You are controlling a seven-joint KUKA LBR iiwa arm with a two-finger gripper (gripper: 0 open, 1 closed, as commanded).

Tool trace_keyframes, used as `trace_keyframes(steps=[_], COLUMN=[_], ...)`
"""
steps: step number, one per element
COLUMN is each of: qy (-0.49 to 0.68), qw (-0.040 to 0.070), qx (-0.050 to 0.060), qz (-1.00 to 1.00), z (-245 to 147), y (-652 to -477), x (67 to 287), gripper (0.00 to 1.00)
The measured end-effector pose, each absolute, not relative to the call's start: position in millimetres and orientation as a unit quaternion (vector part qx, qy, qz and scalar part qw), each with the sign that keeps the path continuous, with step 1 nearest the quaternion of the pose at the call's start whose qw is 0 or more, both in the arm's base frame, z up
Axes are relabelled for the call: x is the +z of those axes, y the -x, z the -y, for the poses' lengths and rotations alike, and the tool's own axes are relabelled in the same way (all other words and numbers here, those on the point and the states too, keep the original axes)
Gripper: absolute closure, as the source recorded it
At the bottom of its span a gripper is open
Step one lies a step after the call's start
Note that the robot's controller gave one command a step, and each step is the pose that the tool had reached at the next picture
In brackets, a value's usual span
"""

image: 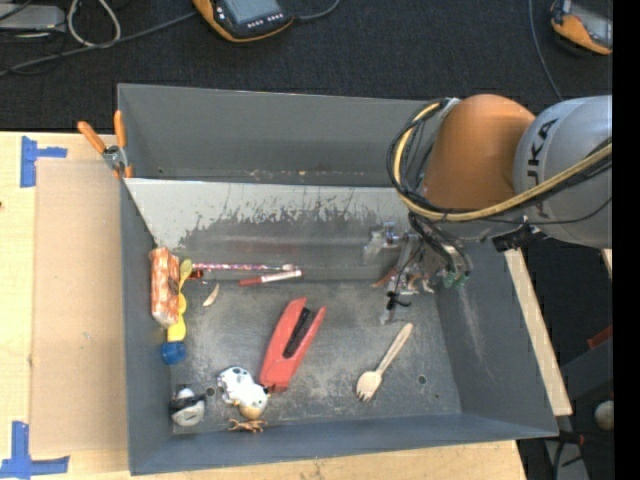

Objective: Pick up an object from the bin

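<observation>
From where I stand I cannot tell how wide the jaws of the gripper (pixel 400 303) are, and I see nothing in them. It hangs low at the right of the bin (pixel 250 138), just past the far end of the pale wooden fork (pixel 383 363), which lies slanted with its tines toward the near wall. If the fork is meant, I'd close squarely across its slim handle, low down. The red and black tool (pixel 290 343) lies apart to the left, so 1 clean lift looks possible.
</observation>
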State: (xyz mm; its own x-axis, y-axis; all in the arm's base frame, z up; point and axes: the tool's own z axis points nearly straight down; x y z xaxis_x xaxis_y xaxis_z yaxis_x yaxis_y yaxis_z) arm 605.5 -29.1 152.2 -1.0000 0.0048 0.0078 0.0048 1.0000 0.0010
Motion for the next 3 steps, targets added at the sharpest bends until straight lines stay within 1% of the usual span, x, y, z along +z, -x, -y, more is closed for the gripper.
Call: trace_keyframes(steps=[1, 2, 3], qy=[0.002, -0.081, -0.199], qw=[0.000, -0.003, 0.000], qx=[0.000, -0.001, 0.000], qz=[1.000, 0.997, 0.980], z=[29, 57, 120], y=[-607.3, -580.4, -559.1], x=[156, 111, 68], gripper=[0.00, 0.00, 0.00])
